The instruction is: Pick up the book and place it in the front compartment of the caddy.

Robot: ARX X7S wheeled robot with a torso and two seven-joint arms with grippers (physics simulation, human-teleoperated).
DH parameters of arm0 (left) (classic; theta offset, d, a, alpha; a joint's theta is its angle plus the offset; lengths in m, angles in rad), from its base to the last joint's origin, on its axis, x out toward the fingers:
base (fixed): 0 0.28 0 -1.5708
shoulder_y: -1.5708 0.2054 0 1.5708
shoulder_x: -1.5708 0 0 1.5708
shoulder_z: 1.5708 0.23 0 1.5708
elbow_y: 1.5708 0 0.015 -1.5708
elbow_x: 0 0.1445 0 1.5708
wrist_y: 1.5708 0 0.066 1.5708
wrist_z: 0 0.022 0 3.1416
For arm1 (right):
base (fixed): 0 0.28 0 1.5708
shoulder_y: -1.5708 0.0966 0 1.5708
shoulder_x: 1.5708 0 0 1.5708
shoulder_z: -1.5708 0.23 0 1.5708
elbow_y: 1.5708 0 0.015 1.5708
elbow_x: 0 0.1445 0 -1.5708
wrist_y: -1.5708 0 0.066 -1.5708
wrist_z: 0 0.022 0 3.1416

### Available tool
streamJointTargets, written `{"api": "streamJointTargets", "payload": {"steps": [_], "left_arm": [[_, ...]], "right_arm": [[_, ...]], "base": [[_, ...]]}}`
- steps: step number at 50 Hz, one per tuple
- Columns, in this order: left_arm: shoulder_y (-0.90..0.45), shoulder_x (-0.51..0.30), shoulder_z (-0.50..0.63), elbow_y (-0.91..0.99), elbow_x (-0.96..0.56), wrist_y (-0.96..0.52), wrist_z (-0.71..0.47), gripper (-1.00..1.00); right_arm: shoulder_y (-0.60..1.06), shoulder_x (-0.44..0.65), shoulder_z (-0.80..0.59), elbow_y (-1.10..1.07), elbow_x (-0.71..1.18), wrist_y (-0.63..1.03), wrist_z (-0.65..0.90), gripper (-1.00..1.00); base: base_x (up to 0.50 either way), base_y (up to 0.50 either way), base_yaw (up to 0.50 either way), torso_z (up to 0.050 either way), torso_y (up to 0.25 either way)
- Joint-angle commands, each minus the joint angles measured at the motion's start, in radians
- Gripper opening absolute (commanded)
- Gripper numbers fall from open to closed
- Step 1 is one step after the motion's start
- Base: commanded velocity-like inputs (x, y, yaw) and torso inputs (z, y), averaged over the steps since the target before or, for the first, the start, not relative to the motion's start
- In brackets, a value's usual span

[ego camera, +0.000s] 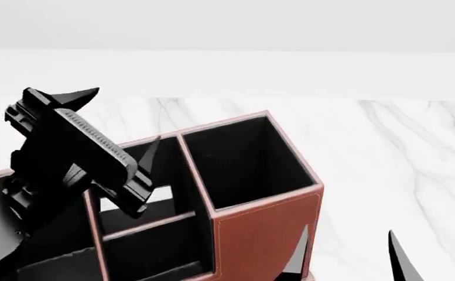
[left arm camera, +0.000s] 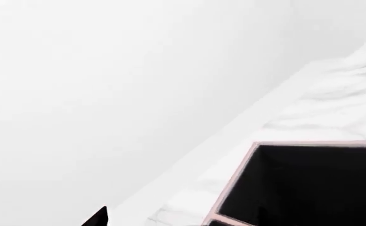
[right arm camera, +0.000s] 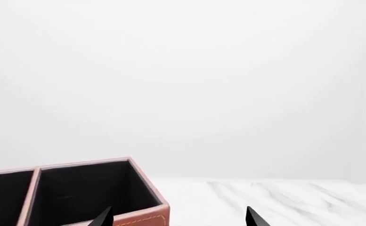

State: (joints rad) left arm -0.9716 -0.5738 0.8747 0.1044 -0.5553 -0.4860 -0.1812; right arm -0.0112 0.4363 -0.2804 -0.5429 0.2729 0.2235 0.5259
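The left gripper (ego camera: 122,126), fingers spread and empty, hangs over the caddy (ego camera: 266,231)'s middle pockets; no book shows; right gripper (ego camera: 352,254) gapes alongside.

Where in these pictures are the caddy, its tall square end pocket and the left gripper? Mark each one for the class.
caddy (ego camera: 262,234), head view, on its red-brown outer wall.
tall square end pocket (ego camera: 243,158), head view, on its black inner lining.
left gripper (ego camera: 122,120), head view, midway between its two fingertips.
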Motion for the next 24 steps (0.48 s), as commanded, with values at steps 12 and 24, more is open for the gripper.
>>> {"api": "streamJointTargets", "payload": {"steps": [12, 24], "left_arm": [[0.353, -0.085, -0.111, 0.44, 0.179, 0.1, -0.515, 1.0], [0.485, -0.11, -0.091, 0.421, 0.303, 0.207, -0.632, 1.0]], "right_arm": [[-0.002, -0.021, 0.014, -0.015, -0.008, -0.011, -0.03, 1.0], [0.007, -0.023, -0.003, 0.0, -0.022, -0.01, -0.031, 1.0]], "base": [[0.0, 0.0, 0.0, 0.0, 0.0], [0.0, 0.0, 0.0, 0.0, 0.0]]}}
